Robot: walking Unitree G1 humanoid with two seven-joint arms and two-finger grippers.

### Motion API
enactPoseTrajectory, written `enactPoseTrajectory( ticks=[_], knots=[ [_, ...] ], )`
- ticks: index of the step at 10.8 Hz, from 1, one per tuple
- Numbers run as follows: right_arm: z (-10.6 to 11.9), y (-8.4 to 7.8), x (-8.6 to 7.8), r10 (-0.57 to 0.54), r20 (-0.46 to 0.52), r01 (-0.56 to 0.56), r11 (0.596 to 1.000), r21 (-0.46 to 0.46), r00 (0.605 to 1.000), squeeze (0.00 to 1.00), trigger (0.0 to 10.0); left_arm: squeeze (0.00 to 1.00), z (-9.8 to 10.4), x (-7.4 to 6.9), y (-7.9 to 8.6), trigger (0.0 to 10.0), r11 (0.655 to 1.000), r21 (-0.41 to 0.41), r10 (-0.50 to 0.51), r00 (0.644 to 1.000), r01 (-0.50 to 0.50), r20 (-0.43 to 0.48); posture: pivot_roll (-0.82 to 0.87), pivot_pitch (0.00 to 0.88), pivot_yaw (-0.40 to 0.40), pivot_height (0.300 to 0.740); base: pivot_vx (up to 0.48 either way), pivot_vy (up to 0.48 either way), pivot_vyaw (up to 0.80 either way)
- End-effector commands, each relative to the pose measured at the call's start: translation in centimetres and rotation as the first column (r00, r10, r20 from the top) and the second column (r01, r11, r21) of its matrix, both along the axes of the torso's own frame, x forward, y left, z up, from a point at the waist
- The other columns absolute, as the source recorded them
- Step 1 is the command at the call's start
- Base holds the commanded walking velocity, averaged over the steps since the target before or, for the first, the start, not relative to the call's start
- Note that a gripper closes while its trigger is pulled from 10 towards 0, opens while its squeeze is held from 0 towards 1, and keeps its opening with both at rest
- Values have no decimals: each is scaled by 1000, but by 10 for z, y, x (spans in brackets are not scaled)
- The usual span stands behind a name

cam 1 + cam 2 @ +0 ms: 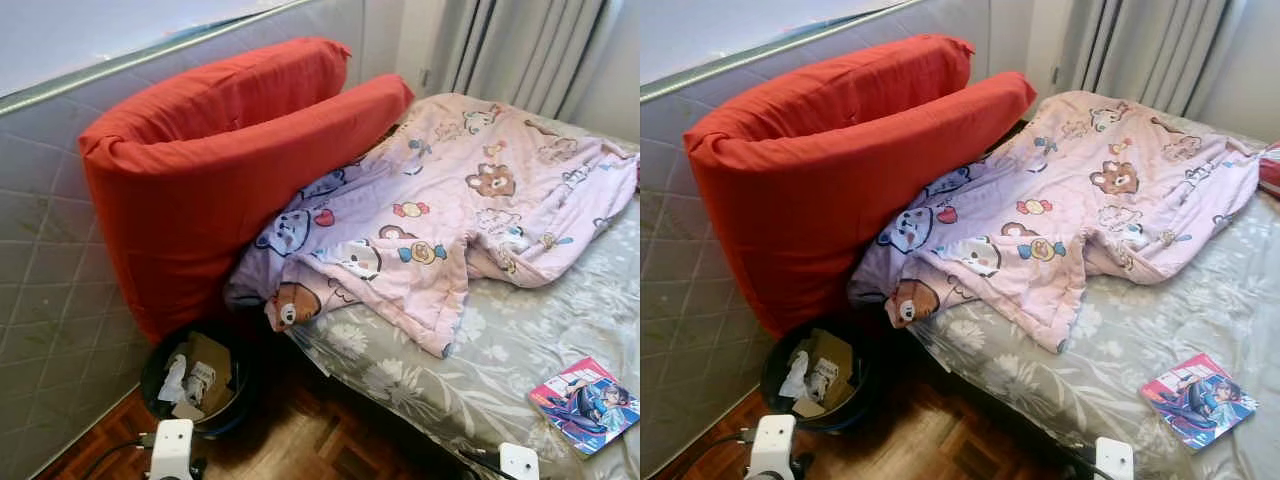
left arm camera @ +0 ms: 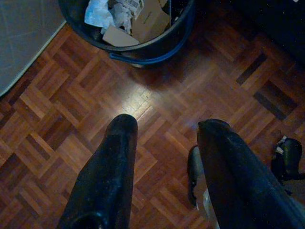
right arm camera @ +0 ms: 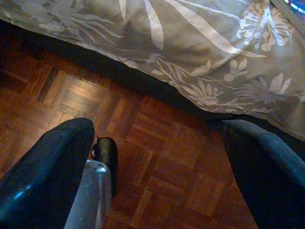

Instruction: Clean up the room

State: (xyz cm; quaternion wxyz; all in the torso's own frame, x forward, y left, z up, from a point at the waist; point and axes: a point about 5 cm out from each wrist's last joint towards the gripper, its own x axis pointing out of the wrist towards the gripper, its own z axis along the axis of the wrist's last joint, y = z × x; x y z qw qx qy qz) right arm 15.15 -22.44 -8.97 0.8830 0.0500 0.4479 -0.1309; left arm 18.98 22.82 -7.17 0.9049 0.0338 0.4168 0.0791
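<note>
No readable brand or label anywhere. The colourful comic-style book [image 1: 584,405] has cover art but the lettering is too small to make out, and the cardboard scraps in the bin show only a blurred printed patch.

The room's a mess. A pink cartoon-bear quilt [image 1: 450,215] lies rumpled across the bed with the grey floral sheet [image 1: 520,340], one corner drooping off the bed edge just above the round black waste bin [image 1: 195,385]. The bin stands on the reddish-brown parquet floor [image 1: 300,440], tucked between the bed and the quilted grey wall panel [image 1: 40,300], and it's stuffed with crumpled white paper and brown cardboard pieces. One big red folded cushion leans against that panel, touching the quilt. The book lies flat near the bed's front edge, over on the robot's right, well apart from the quilt. Pale curtains [image 1: 530,50] hang behind the bed.

Both arms hang low. The left gripper [image 2: 164,167] has its two black fingers spread with nothing between them, pointing down at the parquet, the bin near and ahead of it. The right gripper [image 3: 164,162] is also spread wide and holding nothing, over the floor just beside the draped sheet edge.
</note>
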Motion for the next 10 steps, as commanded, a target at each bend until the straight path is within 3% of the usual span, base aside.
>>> enactPoseTrajectory(
  ticks=[1, 4, 10],
  knots=[
    [-2, 7, -1, 3, -7, -3, 1000, 16, 1000, 0, 10000, 0, -3, -7, 2, 10000, 1000, 11, -5, 1000, 6, -26, 125, 30, -10, 740, 0, 0, 0],
    [-5, 11, -7, -25, -23, 26, 999, 40, 999, 0, 10000, 0, -4, -9, 1, 10000, 1000, 7, 0, 1000, 0, -25, 119, 45, -8, 740, 0, 0, -181],
    [-4, 1, -10, -16, -28, 17, 999, 31, 999, 0, 10000, 0, -8, -10, -11, 10000, 1000, -11, -23, 999, 22, -43, 81, 61, -21, 740, 0, 0, -772]
  ],
)
